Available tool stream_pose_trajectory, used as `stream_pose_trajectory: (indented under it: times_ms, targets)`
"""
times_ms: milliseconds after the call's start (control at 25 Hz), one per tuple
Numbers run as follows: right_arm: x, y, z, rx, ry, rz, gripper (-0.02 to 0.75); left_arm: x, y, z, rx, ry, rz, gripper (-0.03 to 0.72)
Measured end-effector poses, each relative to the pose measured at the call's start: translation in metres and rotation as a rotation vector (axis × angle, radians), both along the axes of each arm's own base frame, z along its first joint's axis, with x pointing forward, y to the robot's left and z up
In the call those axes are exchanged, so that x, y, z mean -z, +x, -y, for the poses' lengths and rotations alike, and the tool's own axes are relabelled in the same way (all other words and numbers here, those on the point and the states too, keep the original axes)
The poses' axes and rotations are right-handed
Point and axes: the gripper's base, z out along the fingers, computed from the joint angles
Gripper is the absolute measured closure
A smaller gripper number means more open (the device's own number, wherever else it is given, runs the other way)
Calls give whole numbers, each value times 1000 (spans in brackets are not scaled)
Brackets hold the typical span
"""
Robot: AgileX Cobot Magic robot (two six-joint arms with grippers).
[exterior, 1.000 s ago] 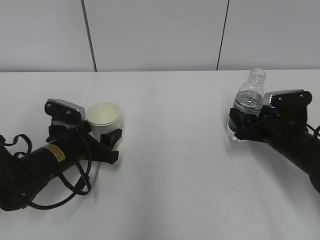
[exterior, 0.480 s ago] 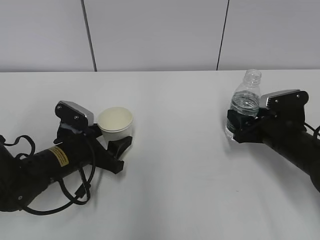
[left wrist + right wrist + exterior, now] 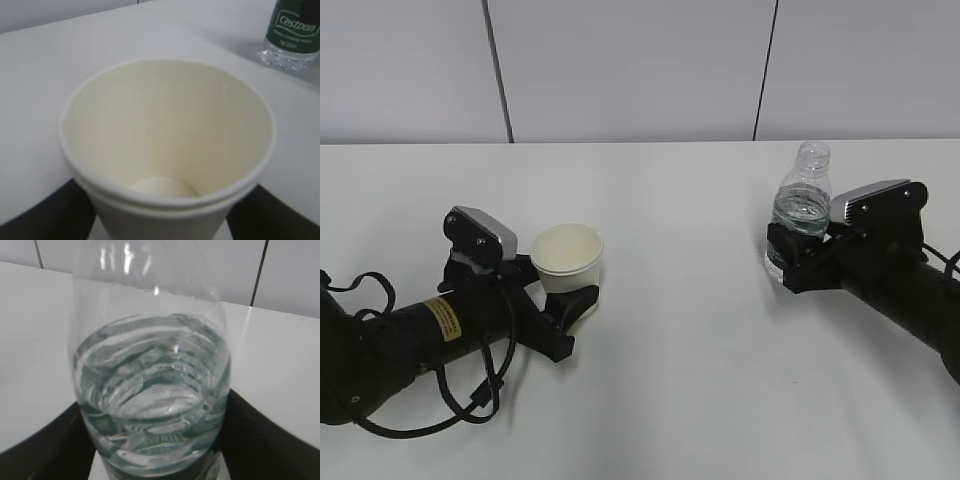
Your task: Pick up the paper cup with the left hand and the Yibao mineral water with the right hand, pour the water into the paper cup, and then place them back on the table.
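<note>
**White cup and clear bottle, each held by one arm**

White and matte, the large flat table point(image 3: 670, 380) carries both arms. On the left side, the left hand point(image 3: 558, 300), a black robot arm with a yellow label sticker and a grey camera block, has its two black fingers point(image 3: 45, 212) closed around the lower body of the small cream paper cup point(image 3: 567, 256). The cup stands upright with its mouth open to the top, and its inside looks empty in the left wrist view. I cannot tell if its base touches the table.

On the right side, well apart from the cup, the right hand point(image 3: 790, 262), a black arm with a grey-topped wrist block, grips the Yibao mineral water point(image 3: 797, 216), a small clear plastic bottle with a dark green label band and no cap. The fingers press its lower part from both sides. The bottle is upright and water fills it to about the shoulder. Behind the table, on the far side, is a grey panelled wall point(image 3: 620, 70).
</note>
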Motion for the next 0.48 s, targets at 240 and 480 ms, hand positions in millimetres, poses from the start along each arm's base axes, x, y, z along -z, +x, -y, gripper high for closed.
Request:
stream_pose_trajectory:
  times_ms: [240, 480]
  targets:
    - [-3, -1, -3, -37, -19, 2, 227, -4, 3, 4, 30, -29, -6, 219]
    - [-18, -1, -4, -60, -34, 31, 227, -9, 8, 12, 82, -68, -5, 219]
